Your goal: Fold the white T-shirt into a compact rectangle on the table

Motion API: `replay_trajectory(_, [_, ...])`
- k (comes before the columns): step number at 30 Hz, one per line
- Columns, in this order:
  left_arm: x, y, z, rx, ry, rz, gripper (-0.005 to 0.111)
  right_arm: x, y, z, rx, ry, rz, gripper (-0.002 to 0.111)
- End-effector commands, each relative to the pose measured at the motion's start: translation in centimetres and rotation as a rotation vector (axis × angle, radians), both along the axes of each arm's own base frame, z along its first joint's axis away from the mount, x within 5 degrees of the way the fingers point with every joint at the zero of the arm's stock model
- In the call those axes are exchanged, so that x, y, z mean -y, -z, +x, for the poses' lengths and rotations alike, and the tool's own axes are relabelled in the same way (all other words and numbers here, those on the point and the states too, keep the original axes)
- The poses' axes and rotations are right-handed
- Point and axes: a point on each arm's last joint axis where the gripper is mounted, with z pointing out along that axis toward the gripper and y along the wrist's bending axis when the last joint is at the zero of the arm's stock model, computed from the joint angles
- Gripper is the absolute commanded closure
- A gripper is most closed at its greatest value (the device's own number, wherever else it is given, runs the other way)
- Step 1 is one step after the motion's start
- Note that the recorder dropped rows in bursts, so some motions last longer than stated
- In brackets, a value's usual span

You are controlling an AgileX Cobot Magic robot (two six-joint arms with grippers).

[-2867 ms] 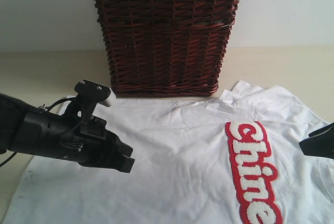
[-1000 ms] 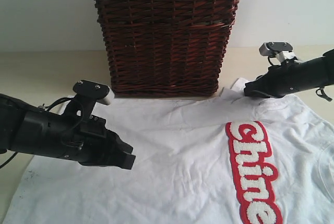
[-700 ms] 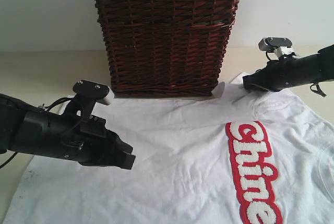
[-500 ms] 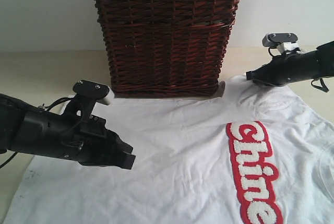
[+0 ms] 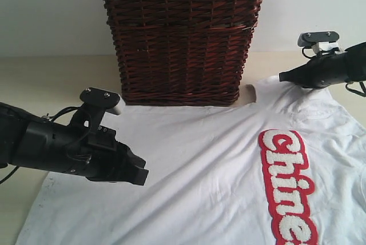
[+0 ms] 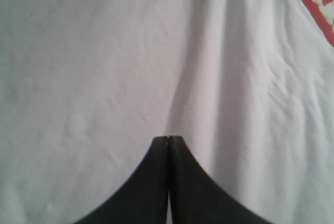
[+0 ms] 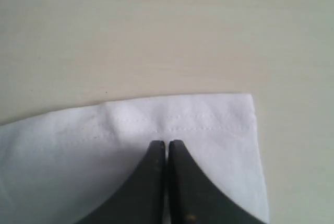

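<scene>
The white T-shirt [image 5: 200, 165] lies spread front-up on the table [image 5: 46, 79], its red band [image 5: 289, 188] of white letters at the right. My left gripper [image 5: 140, 177] hangs shut just above the shirt's lower body, holding nothing; its wrist view shows the jaws [image 6: 167, 139] pressed together over wrinkled white cloth [image 6: 104, 78]. My right gripper [image 5: 282, 76] is at the far right by the basket's corner, shut on the shirt's sleeve. In its wrist view the tips [image 7: 167, 143] sit just inside the stitched sleeve hem [image 7: 209, 119], with bare table [image 7: 156, 36] beyond.
A tall dark brown wicker basket [image 5: 180, 39] stands at the back centre, right behind the shirt's far edge. A pale wall rises behind it. Bare beige tabletop [image 5: 34, 222] shows left of the shirt and at the far right.
My right gripper has moved left and well back, then slightly right, drawing the sleeve out flat. The whole shirt has slid to the right with it. The left arm has stayed still.
</scene>
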Motion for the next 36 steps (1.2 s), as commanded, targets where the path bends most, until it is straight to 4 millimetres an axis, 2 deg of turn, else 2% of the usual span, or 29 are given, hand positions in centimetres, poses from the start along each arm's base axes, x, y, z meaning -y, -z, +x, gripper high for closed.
replay_trajectory(1, [-0.1, 0.1, -0.1, 0.001, -0.007, 0.01, 0.107, -0.2, 0.7, -0.4, -0.032, -0.058, 0.043, 0.104])
replay_trajectory(6, [-0.2, 0.1, 0.0, 0.008, -0.011, 0.023, 0.107, -1.3, -2.1, -0.5, 0.0, -0.172, 0.103, 0.104])
replay_trajectory(11, [-0.7, 0.3, 0.4, 0.037, -0.05, 0.078, 0.107, -1.6, -5.8, -0.7, 0.058, -0.258, 0.05, 0.102])
replay_trajectory(16, [-1.1, -0.4, 1.9, 0.122, -0.107, 0.158, 0.107, -2.4, -10.3, -2.1, 0.087, -0.455, -0.014, 0.086])
replay_trajectory(19, [-0.6, -1.4, 2.8, 0.161, -0.119, 0.142, 0.107, -3.8, -12.8, -4.2, 0.033, -0.671, 0.041, 0.078])
replay_trajectory(22, [0.2, -2.9, 4.0, 0.223, -0.1, 0.115, 0.107, -5.2, -14.8, -7.5, -0.102, -0.928, 0.167, 0.076])
replay_trajectory(23, [0.6, -3.7, 4.5, 0.259, -0.082, 0.107, 0.107, -5.3, -15.3, -8.3, -0.145, -0.976, 0.184, 0.076])
replay_trajectory(24, [1.0, -4.5, 5.0, 0.296, -0.057, 0.096, 0.107, -5.2, -15.6, -8.7, -0.194, -0.953, 0.164, 0.076])
replay_trajectory(25, [1.5, -5.4, 5.5, 0.335, -0.018, 0.077, 0.107, -5.1, -16.0, -9.3, -0.244, -0.922, 0.136, 0.076])
replay_trajectory(29, [4.2, -9.0, 5.8, 0.478, 0.255, -0.055, 0.107, -3.5, -17.5, -11.4, -0.383, -0.968, -0.188, 0.076])
replay_trajectory(32, [5.7, -10.7, 5.2, 0.537, 0.391, -0.099, 0.107, -3.0, -19.8, -12.7, -0.355, -0.976, -0.287, 0.076])
replay_trajectory(36, [7.2, -13.2, 3.9, 0.614, 0.452, -0.131, 0.107, -3.9, -25.6, -15.5, -0.174, -0.984, -0.361, 0.076])
